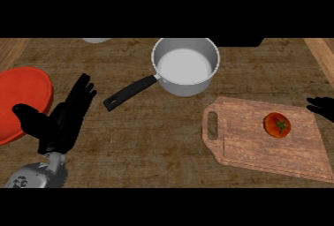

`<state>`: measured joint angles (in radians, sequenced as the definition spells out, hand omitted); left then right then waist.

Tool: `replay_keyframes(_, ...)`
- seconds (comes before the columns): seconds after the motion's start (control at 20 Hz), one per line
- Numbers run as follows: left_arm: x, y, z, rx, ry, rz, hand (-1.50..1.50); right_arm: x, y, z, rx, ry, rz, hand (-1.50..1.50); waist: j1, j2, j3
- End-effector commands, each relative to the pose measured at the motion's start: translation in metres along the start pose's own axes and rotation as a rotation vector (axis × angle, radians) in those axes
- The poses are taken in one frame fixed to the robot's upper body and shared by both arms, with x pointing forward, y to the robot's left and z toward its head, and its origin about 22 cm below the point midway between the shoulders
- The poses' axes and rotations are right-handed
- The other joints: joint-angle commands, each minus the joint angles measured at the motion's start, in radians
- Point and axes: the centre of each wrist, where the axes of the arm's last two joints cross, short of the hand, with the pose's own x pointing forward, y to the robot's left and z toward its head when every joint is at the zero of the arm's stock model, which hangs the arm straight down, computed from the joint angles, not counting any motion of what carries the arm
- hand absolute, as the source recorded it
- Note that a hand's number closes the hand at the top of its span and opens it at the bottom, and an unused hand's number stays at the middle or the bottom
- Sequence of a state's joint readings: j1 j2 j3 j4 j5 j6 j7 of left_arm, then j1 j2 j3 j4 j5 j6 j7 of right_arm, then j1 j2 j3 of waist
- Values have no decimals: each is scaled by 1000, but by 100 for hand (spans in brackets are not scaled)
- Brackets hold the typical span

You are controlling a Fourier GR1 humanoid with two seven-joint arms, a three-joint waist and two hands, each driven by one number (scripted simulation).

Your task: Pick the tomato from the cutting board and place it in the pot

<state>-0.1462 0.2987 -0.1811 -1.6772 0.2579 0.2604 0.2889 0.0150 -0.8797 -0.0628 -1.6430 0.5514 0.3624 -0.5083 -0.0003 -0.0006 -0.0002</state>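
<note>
So you've got the wooden counter (157, 145) with everything laid out: the big wooden cutting board (261, 150) sits at the right, handle slot toward the left, and the red plate (23, 101) is over at the left edge. The pot (186, 66) stands behind the board near the top middle, nothing in it, with its black handle (130, 93) sticking out toward the lower left. Your left robot hand (62, 119) is just parked beside the plate, fingers straight and up, holding nothing. Your right robot hand (321, 108) only pokes in at the right edge, near the board's far corner, and I can't tell what its fingers are doing. The tomato (277, 125) is on the board, right of middle, untouched, so I'd say you're at the reach step. Next you'd bring that right one in over it and close around it. It's roundish, slightly taller than wide here, green stem facing up at you.
</note>
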Motion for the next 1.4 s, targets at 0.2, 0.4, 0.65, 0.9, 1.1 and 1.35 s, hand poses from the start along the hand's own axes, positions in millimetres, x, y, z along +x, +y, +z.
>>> replay_keyframes(0.2, -7, 4, -2, 9, 9, 7, 0, -3, 11, -6, -43, -15, -47, -150, 0, 0, 0)
replay_keyframes(0.4, 7, 7, -2, 5, -4, 15, 0, 22, 18, -21, -30, -9, -35, -150, 0, 0, 0)
replay_keyframes(0.65, -7, 5, -6, 14, -2, -1, 0, 34, 27, -25, -33, 72, -38, -150, -3, 0, 0)
replay_keyframes(0.9, 8, -4, -2, -2, 0, -5, 0, 4, 30, -51, -31, 139, -17, -150, 6, 1, 0)
replay_keyframes(1.1, -2, 0, -9, 1, 0, 13, 0, 3, 37, -70, 3, 146, 27, -150, 6, 2, 0)
replay_keyframes(1.35, -10, -18, 12, 5, 5, 8, 0, 18, 54, -62, 49, 155, 84, -150, 2, 0, 0)
